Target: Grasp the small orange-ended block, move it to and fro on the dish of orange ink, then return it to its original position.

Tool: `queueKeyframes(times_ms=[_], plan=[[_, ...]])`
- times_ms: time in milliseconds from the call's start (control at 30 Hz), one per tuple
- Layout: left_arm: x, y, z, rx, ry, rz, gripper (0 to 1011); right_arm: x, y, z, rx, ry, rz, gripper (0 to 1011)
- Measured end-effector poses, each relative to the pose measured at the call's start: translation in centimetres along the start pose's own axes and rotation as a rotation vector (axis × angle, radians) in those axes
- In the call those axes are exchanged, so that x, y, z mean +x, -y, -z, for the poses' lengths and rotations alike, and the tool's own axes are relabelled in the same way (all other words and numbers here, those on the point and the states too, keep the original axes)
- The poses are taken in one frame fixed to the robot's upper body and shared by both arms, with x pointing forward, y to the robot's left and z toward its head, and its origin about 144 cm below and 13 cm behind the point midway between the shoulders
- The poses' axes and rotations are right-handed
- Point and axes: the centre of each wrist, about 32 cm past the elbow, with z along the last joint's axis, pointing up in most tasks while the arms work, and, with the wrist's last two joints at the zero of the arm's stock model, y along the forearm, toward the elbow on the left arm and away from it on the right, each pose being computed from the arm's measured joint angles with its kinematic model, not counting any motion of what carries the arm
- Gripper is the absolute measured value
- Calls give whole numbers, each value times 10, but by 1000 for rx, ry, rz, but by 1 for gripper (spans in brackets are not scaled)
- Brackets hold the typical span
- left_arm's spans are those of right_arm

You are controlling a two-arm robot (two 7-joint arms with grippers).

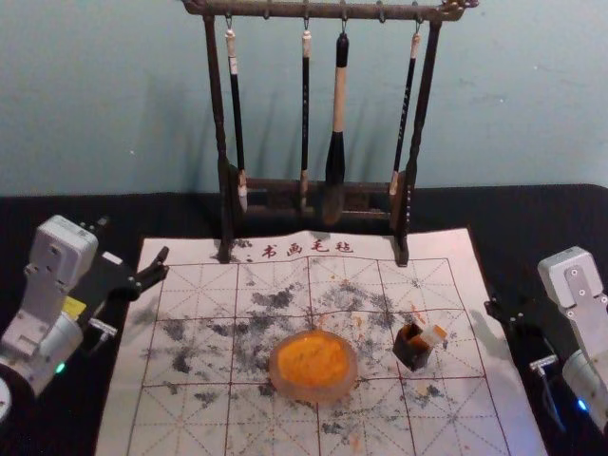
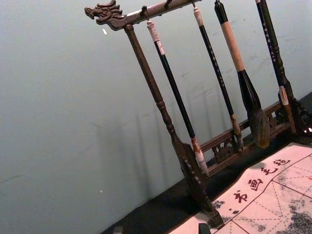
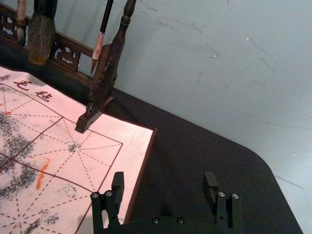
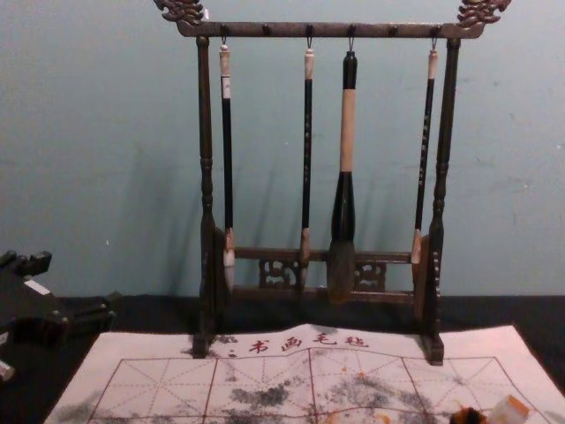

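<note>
Block (image 1: 434,335) and right claw (image 3: 163,181) are well apart, though from where I stand that arm looks the one to send. Its claw is spread, nothing between the fingers, and it points forward over the dark tabletop (image 3: 195,156) just beyond the right edge of the mat (image 1: 472,285). Starting from that claw, the block lies inward, toward the robot's left, and somewhat closer to the body, so the reach should be leftward, back and likely downward.

The block is tilted, its long axis slanting up out of a little dark holder (image 1: 411,354) with the raised end leaning to the right, toward that same arm. Whether its foot sits inside the holder or merely against the rim, I can't tell. The claw would probably do best to match that slant and close across the narrow sides; a straight-down pinch might drag the holder along.

Farther left, just beside the holder, is the dish (image 1: 313,392) of orange ink, a short carry once the block is held. Beyond that, past the mat's left side, the left claw (image 2: 161,228) hangs idle, spread and holding nothing, much the longer way round.
</note>
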Motion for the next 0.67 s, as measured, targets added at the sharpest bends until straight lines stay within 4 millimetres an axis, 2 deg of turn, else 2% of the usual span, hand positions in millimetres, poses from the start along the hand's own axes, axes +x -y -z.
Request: queueKeyframes(times_ms=[667], plan=[[0, 0, 0, 0, 0, 0, 1001, 0, 0, 0, 0, 0, 0, 1003]])
